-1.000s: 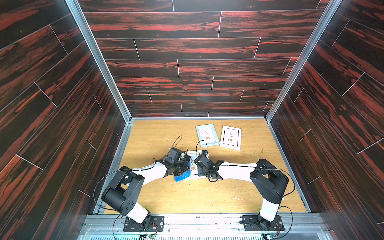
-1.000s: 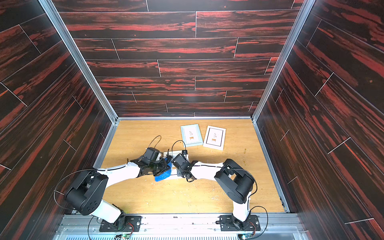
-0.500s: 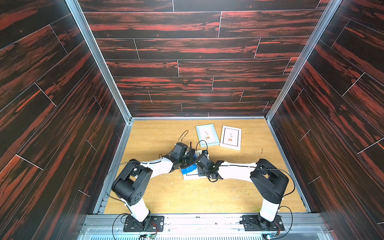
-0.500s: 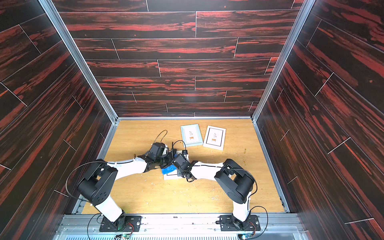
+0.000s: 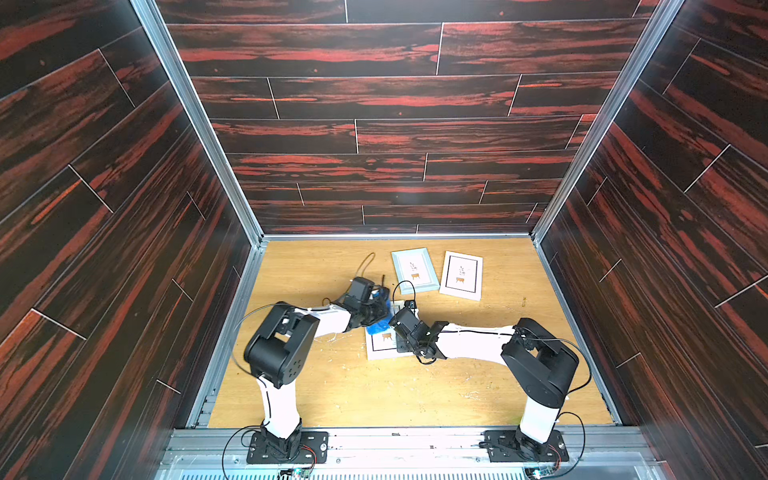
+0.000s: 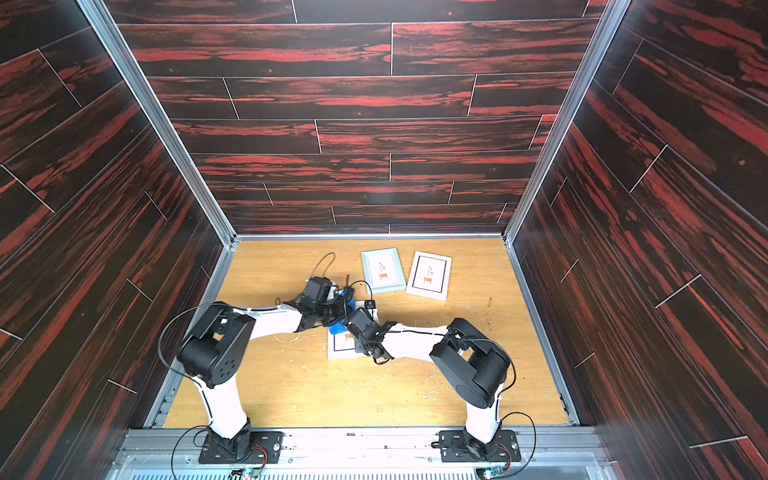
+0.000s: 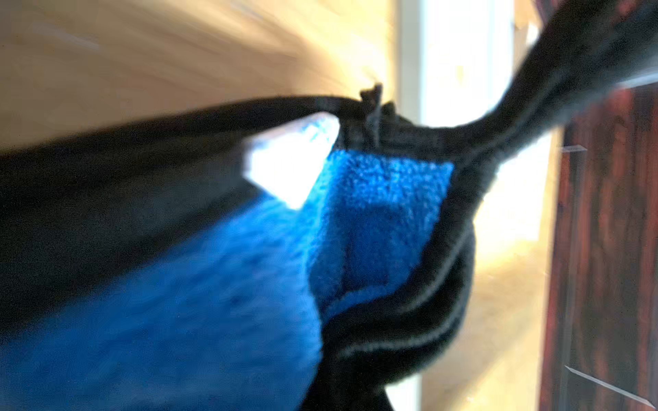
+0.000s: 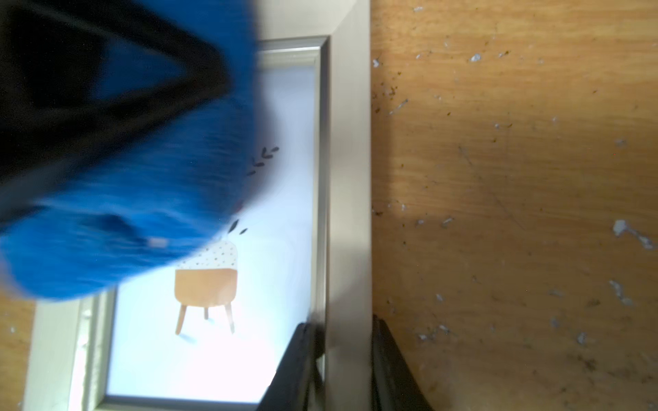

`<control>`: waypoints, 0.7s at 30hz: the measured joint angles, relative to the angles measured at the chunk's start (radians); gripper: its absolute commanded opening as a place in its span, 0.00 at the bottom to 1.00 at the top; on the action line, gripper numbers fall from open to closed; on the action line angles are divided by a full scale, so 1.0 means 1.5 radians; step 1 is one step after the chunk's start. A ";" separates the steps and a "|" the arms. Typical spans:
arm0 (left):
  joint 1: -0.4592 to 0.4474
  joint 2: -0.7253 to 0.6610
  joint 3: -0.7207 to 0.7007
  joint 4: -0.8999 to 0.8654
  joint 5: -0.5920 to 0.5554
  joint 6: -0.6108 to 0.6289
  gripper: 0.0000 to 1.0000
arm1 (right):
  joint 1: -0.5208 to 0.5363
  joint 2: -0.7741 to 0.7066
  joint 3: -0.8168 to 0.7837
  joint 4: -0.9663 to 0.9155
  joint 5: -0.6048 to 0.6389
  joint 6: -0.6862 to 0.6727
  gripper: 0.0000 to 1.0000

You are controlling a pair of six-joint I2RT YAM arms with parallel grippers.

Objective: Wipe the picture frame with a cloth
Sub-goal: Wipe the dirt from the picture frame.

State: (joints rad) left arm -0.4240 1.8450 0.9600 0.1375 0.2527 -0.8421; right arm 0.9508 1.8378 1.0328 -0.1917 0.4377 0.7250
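Left claw point(image 5: 379, 311) clamped on the cloth point(image 8: 124, 213), cloth bunched over picture frame point(image 8: 349, 178), right claw point(image 8: 347, 356) pinching frame's rim

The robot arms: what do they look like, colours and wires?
Both the left arm and right arm have white links, chunky black joint housings, thin black looping cables and black base plates. The right gripper has black fingers.

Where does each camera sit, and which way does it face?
Both top views: high at the front, looking down at the table; left arm and right arm show.
Left wrist: close against the cloth; no robot part clear.
Right wrist: looks down on the frame; right gripper clamps its rim.
Shared: both wrist views show the cloth.
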 measured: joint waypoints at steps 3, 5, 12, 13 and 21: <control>0.017 -0.027 -0.005 -0.036 -0.019 0.018 0.00 | 0.000 -0.001 0.000 0.000 0.000 0.000 0.01; 0.003 -0.021 0.009 -0.048 -0.025 0.021 0.00 | 0.000 -0.001 -0.001 -0.002 0.001 0.000 0.01; -0.105 0.067 0.104 -0.036 -0.008 -0.001 0.00 | 0.000 -0.002 -0.001 -0.012 0.006 0.005 0.01; -0.107 0.068 0.105 -0.033 -0.005 -0.003 0.00 | 0.000 -0.002 -0.001 -0.017 0.007 0.008 0.01; -0.017 0.005 0.015 -0.034 0.001 0.006 0.00 | -0.002 -0.004 -0.001 -0.015 0.008 0.007 0.01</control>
State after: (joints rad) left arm -0.4496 1.8526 0.9829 0.0868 0.2543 -0.8330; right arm 0.9485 1.8324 1.0309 -0.2142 0.4496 0.7361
